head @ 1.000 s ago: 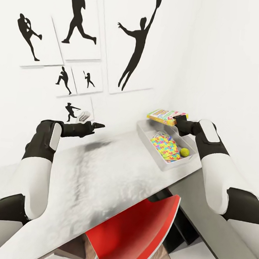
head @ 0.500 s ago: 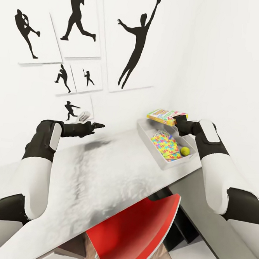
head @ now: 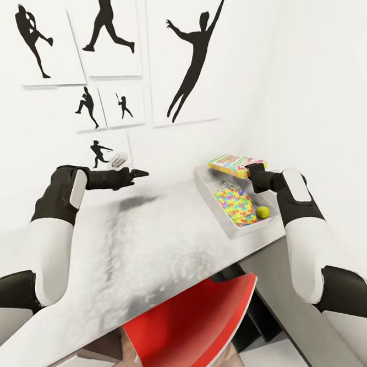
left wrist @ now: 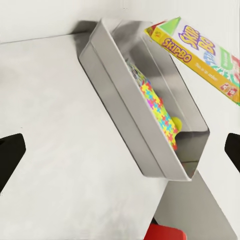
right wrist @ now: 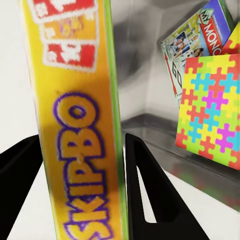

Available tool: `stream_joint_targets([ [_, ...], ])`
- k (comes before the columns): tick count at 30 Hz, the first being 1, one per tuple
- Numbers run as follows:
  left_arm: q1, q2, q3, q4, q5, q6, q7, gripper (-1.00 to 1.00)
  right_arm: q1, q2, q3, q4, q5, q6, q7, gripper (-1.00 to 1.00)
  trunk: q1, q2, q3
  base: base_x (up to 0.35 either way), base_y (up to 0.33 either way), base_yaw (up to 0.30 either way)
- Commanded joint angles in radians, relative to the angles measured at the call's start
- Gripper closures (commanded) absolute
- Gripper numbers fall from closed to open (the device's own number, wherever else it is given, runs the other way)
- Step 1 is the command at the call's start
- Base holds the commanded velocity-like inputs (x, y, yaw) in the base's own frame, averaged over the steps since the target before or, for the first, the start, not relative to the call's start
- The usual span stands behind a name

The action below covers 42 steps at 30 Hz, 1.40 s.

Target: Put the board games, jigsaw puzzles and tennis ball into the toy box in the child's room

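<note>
Right claw (head: pixel 254 170) pinching Skip-Bo box (head: pixel 235 165) by one end, long axis level, reaching away from claw over toy box (head: pixel 211 199) far rim. Tray directly below. Left claw (head: pixel 130 174) spread, probably empty, well apart.

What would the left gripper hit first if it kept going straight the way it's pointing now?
Probably the toy box: the left gripper points across the bare table toward its near wall. Depth is uncertain.

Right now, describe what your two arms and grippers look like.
Both arms have glossy white shells with black joints and black wrist sections. The left gripper and right gripper each end in two matte black, tapered fingers. No cables or markings are visible.
</note>
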Motion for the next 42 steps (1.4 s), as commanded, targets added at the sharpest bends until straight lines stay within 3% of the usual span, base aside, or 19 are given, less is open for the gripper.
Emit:
stream_joint_targets([
  [1, -0.010, 0.001, 0.002, 0.000, 0.005, 0.008, 0.002, -1.00, -0.001, 0.000, -0.003, -0.001, -0.007, 0.002, -0.006, 1.00, 0.001, -0.002, -0.004, 0.000, 0.000, 0.000],
  [10, -0.051, -0.001, 0.004, 0.002, 0.015, 0.008, 0.000, -1.00, -0.001, 0.000, -0.003, 0.002, -0.006, -0.001, -0.006, 1.00, 0.001, -0.002, -0.018, 0.000, 0.000, 0.000],
  [16, -0.064, 0.003, 0.004, 0.002, 0.096, 0.008, 0.000, -1.00, -0.001, 0.000, -0.002, 0.002, -0.006, -0.001, -0.006, 1.00, 0.001, -0.002, -0.028, 0.000, 0.000, 0.000],
  [26, -0.067, 0.005, 0.005, 0.002, 0.170, 0.008, 0.001, -1.00, -0.001, 0.000, -0.002, 0.002, -0.006, -0.001, -0.006, 1.00, 0.001, -0.002, -0.045, 0.000, 0.000, 0.000],
  [32, -0.067, 0.006, 0.005, 0.001, 0.181, 0.008, 0.002, -1.00, -0.001, 0.000, -0.003, 0.002, -0.006, -0.001, -0.006, 1.00, 0.001, -0.002, -0.055, 0.000, 0.000, 0.000],
  [36, -0.067, 0.030, 0.005, 0.001, 0.187, 0.008, 0.002, -1.00, -0.001, 0.000, -0.003, 0.002, -0.006, -0.002, -0.006, 1.00, 0.001, -0.002, -0.061, 0.000, 0.000, 0.000],
  [42, -0.067, 0.038, 0.006, 0.001, 0.190, 0.008, 0.002, -1.00, -0.001, 0.001, -0.003, 0.001, -0.006, -0.004, -0.006, 1.00, 0.001, -0.002, -0.071, 0.000, 0.000, 0.000],
])
